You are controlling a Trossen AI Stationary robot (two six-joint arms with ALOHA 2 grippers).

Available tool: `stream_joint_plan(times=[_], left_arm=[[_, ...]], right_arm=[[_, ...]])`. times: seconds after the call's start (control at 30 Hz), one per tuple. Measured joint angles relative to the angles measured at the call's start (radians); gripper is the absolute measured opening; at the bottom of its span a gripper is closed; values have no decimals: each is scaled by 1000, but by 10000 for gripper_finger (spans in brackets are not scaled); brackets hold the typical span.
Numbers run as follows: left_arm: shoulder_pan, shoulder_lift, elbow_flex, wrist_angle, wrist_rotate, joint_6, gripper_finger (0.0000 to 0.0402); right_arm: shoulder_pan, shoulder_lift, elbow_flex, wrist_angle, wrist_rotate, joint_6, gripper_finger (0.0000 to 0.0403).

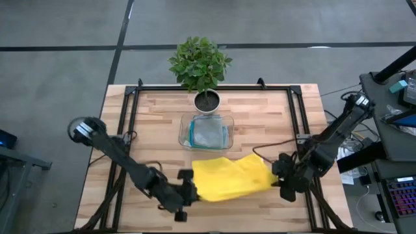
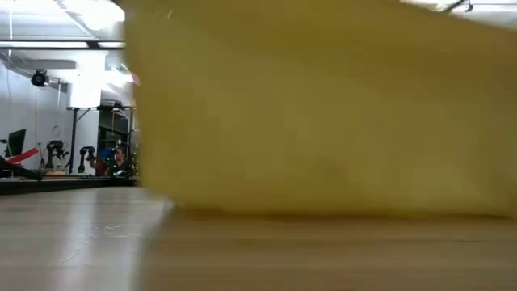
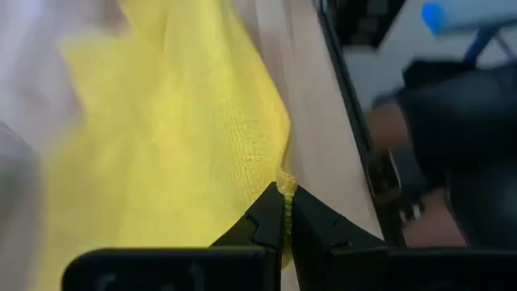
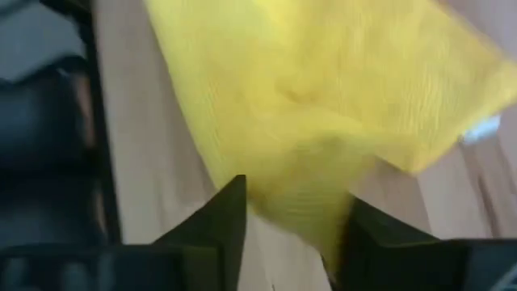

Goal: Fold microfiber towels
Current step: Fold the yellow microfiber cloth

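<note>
Yellow towel: soft matt cloth, fine woven grain plain in the left wrist view, rumpled. Table: pale wood in butcher-block strips, smooth with a slight sheen in the low view. Tray: clear glossy plastic. Grippers: dark matt plastic fingers. Table frame: black metal.

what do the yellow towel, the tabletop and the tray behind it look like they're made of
Yellow towel: soft knit cloth, probably microfiber; a fine looped weave shows up close and it drapes in folds.
Tabletop: pale wood, butcher-block style; joined strips and grain show, with a slight sheen.
Tray: clear plastic, seemingly; its contents show through.
</note>
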Motion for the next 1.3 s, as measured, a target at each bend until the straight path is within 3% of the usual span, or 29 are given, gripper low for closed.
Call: stream_joint_plan(times=[0.2,0.4,0.6,0.77,1.0,1.3], left_arm=[[-7,113,4,-3,20,-139,0],[14,129,1,-12,20,-148,0],[18,119,1,-10,-9,-151,0],[20,119,1,-12,-18,-168,0],[21,119,1,-11,-18,-173,0],[22,119,1,-6,-18,-174,0]], right_arm=[[13,48,-65,0,-14,26,164],[17,80,-84,21,-2,-69,188],[84,175,-134,301,-14,-191,185],[162,308,-125,481,-19,-190,176],[260,469,-41,484,-20,-112,163],[285,588,-23,493,4,-93,162]])
